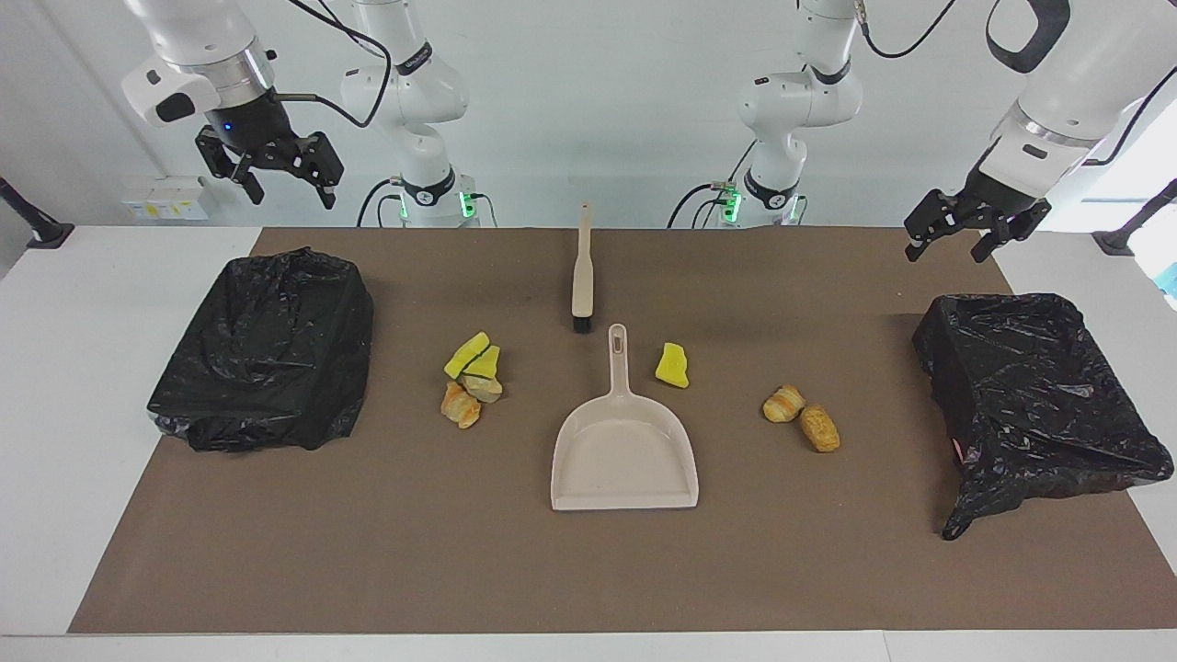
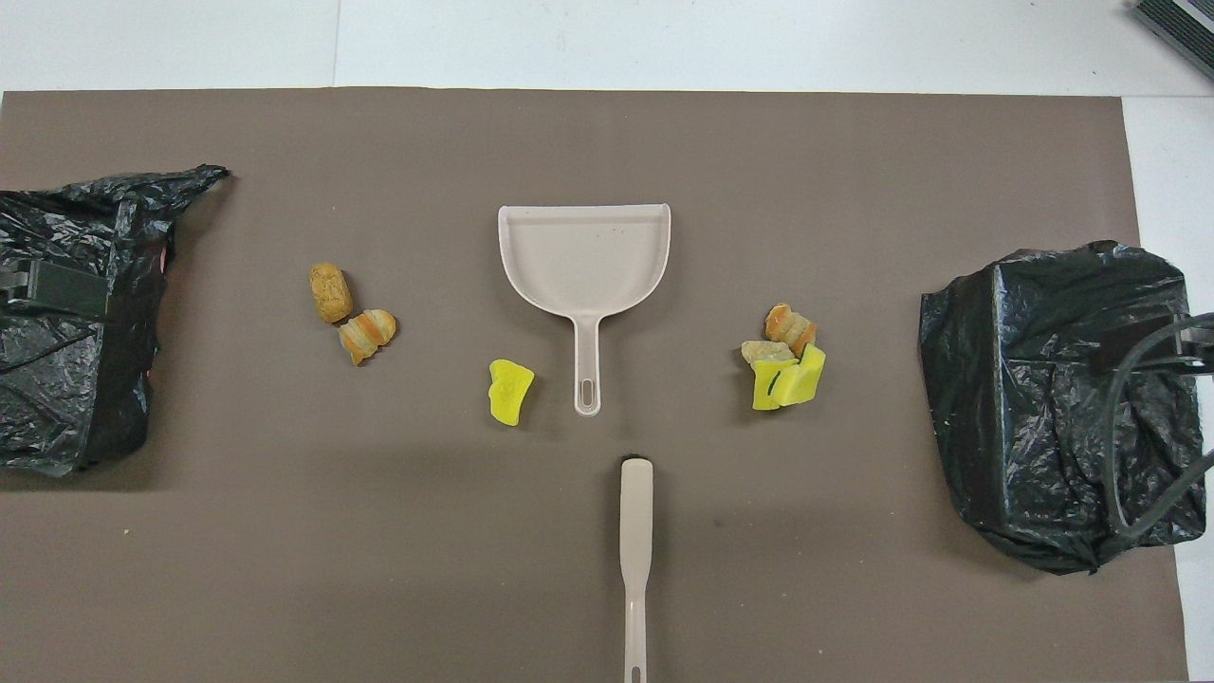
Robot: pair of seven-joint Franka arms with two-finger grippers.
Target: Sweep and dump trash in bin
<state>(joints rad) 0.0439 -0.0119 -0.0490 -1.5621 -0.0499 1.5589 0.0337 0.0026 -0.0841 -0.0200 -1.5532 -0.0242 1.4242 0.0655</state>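
Nothing has been picked up yet: this looks like the very start, with both arms waiting high above the bench. The right hand (image 1: 280, 179) hangs over the bin (image 1: 267, 349) at the right arm's end, its fingers spread wide and holding nothing. The left hand (image 1: 975, 230) hangs over the other bin (image 1: 1030, 395) at the left arm's end, also wide and empty.

The trash lies in three lots on the brown mat (image 1: 588, 570). A clump (image 1: 472, 377) of two yellow-green wedges and two bread lumps, all touching, sits between the dustpan (image 1: 625, 450) and the right arm's bin. A lone wedge (image 1: 674, 365) lies just beside the dustpan's handle. Two bread lumps (image 1: 802, 416), nearly touching, lie between the dustpan and the left arm's bin.

The dustpan rests flat in the middle, empty, its handle pointing toward the robots and its open lip away from them. The brush (image 1: 582, 276) lies nearer the robots, in line with that handle, bristles toward the dustpan and apart from it.

To my eye the step in hand is fetching the tools. One hand needs to come down on the brush's handle and the other on the dustpan's. The dustpan's lip faces away from all the trash, so it will need turning before anything can be swept in.
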